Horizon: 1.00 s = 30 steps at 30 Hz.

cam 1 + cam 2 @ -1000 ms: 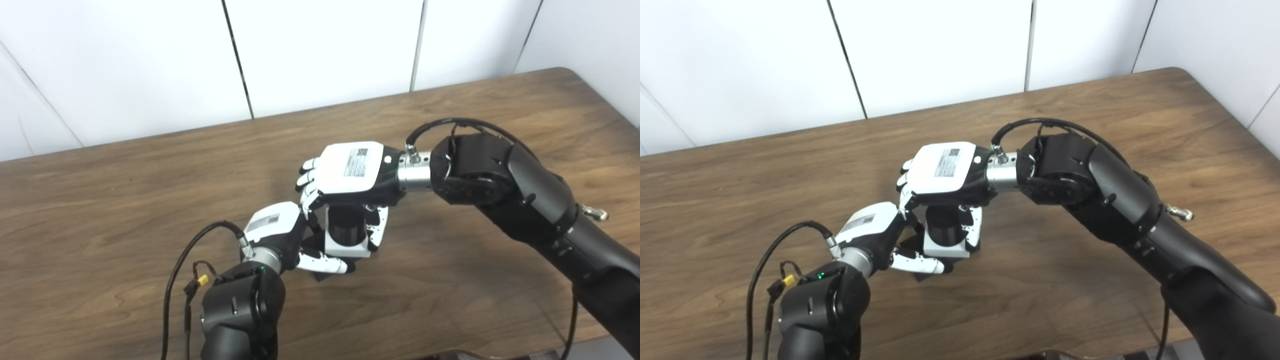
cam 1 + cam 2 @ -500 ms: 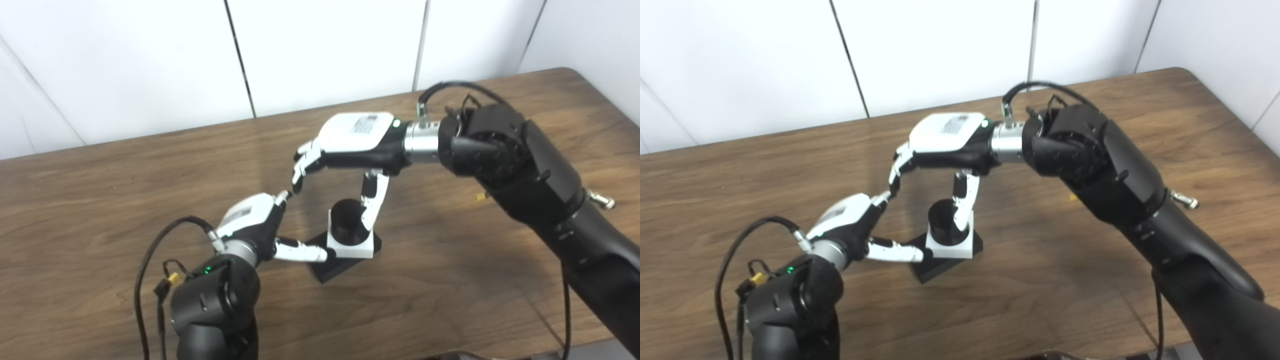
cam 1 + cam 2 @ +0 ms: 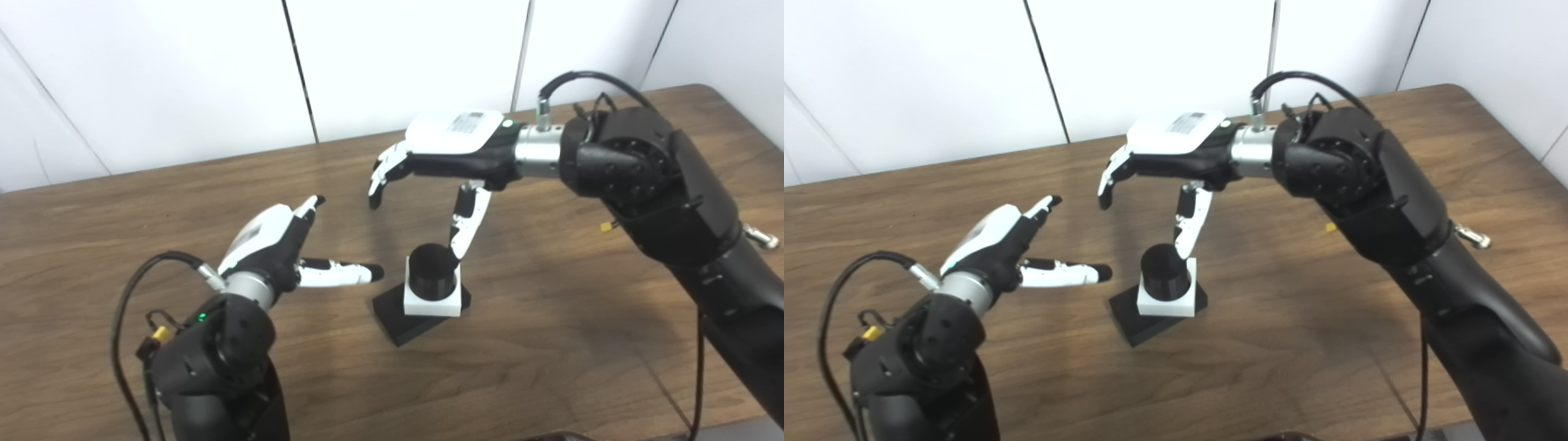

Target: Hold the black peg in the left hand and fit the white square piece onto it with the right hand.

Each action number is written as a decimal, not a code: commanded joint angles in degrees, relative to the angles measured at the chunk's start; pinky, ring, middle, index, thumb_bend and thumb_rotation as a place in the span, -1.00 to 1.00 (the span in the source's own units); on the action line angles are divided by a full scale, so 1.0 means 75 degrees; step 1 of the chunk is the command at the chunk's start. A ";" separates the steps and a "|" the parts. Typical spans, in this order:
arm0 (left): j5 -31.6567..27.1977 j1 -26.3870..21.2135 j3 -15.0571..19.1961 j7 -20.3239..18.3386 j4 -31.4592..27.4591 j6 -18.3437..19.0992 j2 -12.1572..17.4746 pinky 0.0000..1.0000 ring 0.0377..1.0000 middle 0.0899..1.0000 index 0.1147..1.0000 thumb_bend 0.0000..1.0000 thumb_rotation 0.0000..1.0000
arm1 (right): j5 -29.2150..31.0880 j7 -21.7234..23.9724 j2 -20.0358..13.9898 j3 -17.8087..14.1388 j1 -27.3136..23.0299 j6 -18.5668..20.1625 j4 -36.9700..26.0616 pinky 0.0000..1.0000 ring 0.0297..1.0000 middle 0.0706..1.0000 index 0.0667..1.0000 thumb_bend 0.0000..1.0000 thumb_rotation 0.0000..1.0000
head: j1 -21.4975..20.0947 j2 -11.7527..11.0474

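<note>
White plastic square piece is now sitting seated around the matte black cylindrical peg, whose flat base is resting on the woodgrain table. Both hands have let go and are pulling away: left hand and right hand are spreading open, holding nothing, so the fit looks done.

A brown wood-grain table fills most of the scene, its rounded far corner at the upper right. Behind its far edge stands a white panelled wall, split by thin dark vertical seams. A tiny yellow speck shows at the right arm's edge.
</note>
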 commanded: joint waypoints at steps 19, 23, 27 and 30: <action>-0.7068 0.2206 0.2091 0.5903 0.0392 -0.0962 0.0303 0.73 0.84 0.88 0.88 -0.19 0.49 | 0.1883 -0.2214 0.0745 -0.3006 0.2669 0.3240 0.0051 0.71 0.83 0.85 0.84 0.08 0.85 | -0.0186 -0.0033; -0.8342 0.2424 0.2198 0.6344 0.0565 -0.0817 0.0516 0.98 0.99 0.99 0.99 0.01 0.77 | 0.2714 -0.2645 0.1405 -0.3840 0.3025 0.3392 0.0209 0.87 0.91 0.94 0.95 0.16 0.98 | -0.0231 -0.0054; -0.9341 0.2608 0.2250 0.6737 0.0778 -0.0807 0.0820 1.00 1.00 1.00 1.00 0.13 0.80 | 0.4152 -0.3410 0.1873 -0.4315 0.3461 0.3394 0.0163 0.99 0.99 1.00 1.00 0.26 1.00 | -0.0304 -0.0059; -1.0058 0.2743 0.2303 0.7052 0.0888 -0.0862 0.0897 1.00 1.00 1.00 1.00 0.19 0.82 | 0.4877 -0.3999 0.1739 -0.4131 0.3810 0.3394 0.0043 1.00 1.00 1.00 1.00 0.28 1.00 | -0.0382 -0.0059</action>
